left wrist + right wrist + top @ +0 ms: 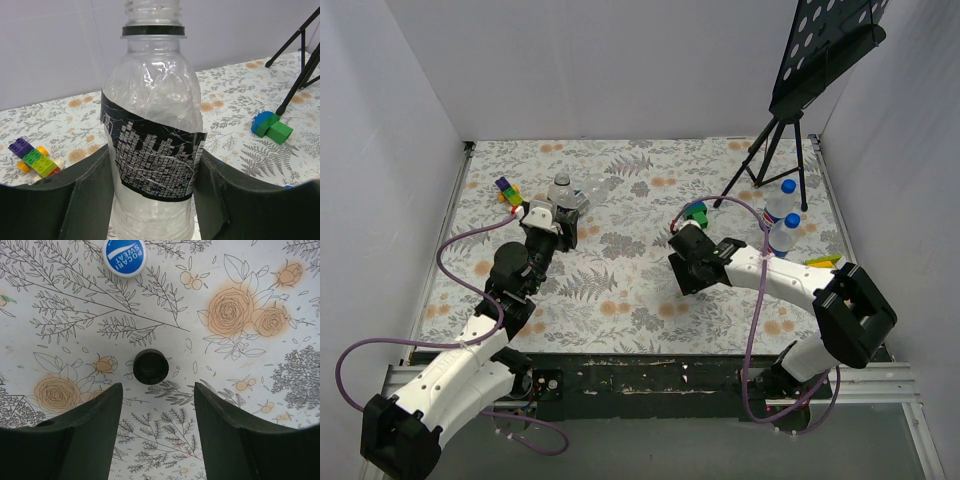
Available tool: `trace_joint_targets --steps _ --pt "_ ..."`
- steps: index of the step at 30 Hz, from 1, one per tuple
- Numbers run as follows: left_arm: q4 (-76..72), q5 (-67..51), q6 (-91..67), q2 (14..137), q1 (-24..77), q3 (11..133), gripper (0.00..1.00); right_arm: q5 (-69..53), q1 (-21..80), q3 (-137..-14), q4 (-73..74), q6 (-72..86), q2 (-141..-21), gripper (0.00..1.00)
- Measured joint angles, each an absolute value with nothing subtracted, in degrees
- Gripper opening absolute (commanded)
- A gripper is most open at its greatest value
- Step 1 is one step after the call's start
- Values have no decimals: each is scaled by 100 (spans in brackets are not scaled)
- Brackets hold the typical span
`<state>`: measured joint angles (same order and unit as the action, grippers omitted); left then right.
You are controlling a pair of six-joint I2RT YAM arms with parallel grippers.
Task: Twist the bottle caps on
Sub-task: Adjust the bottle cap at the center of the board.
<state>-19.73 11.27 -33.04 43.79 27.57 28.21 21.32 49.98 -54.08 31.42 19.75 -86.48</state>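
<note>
Over on the left, the left gripper is closed around the lower body of a clear bottle, one finger pressed against each side of it. The bottle stands upright with its long axis vertical, and its threaded neck is bare above a black ring, so it has no cap yet. A black label wraps its middle; the fine white print on it is too small to read.

Further right, the right gripper hangs over the table with its fingers spread wide and nothing between them. The black cap lies flat on the table, centred in the gap and just ahead of the fingertips, apart from both. A straight descent would likely put it between the fingers. The right arm is clearly the nearer one to this cap, and the capless bottle is well off to its left.

Beyond the black cap lies a blue cap marked "POCARI SWEAT" in white. The left wrist view shows a blue toy brick touching a green block.
</note>
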Motion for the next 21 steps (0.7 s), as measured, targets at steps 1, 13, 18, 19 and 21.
trace_joint_targets --steps 1,13,18,19,21 --pt "-1973 1118 -3304 4383 2757 2821 0 1957 4856 -5325 3048 1970 -8573 65" --pt "-1970 1048 -3301 4447 2757 2821 0 1087 4139 -4851 2397 1935 -8442 60" --pt "-1970 1024 -3304 4449 2757 2821 0 1009 4086 -4788 2292 1922 -8442 59" --pt "-1973 1013 -3301 4449 2757 2821 0 1007 4082 -4788 2283 1922 -8442 58" --pt "-1973 1004 -3301 4449 2755 2821 0 1007 4062 -4786 2246 1922 -8442 57"
